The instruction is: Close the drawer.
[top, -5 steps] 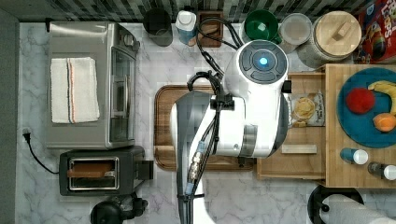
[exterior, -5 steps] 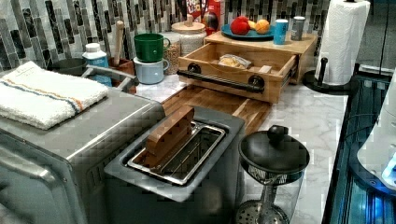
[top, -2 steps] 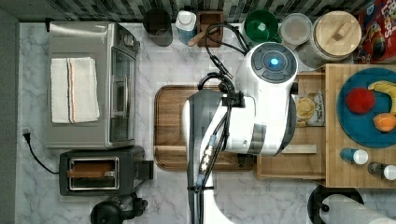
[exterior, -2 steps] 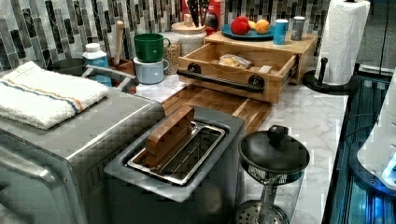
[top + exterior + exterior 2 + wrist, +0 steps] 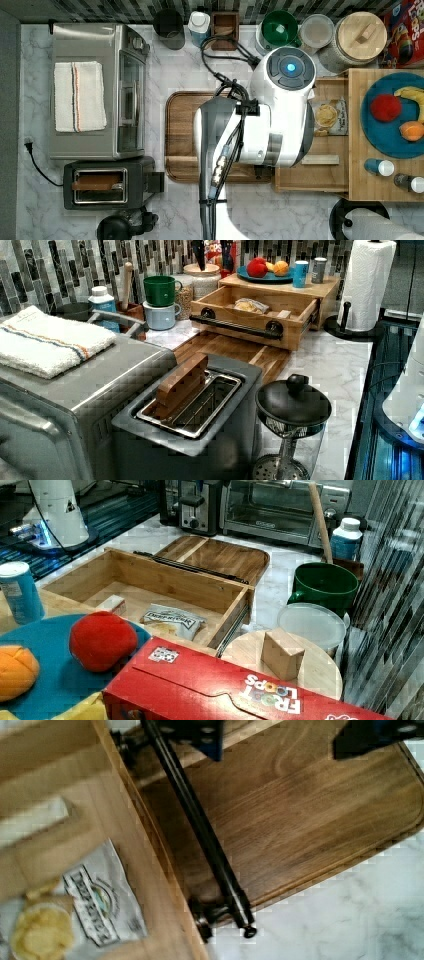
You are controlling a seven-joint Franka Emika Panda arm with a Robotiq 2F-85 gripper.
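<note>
In the top view, the toaster oven [image 5: 95, 90] and toaster [image 5: 107, 186] are seen along the top view's left, with bare marble counter [image 5: 155, 60] between them and the cutting board [image 5: 182, 135]. The white arm [image 5: 270, 125] is bent over the board's right part and the drawer's front. In the wrist view the gripper [image 5: 280, 737] is held above the drawer's dark bar handle [image 5: 205, 835], its two dark fingertips [image 5: 207, 735] spread apart (one apparently near the bar, though contact cannot be judged). The drawer [image 5: 327, 170] is pulled out over the board's edge, a chip bag [image 5: 330, 116] lying inside. Farther right, the slab [image 5: 367, 187] with the blue plate [image 5: 387, 130] is seen.
</note>
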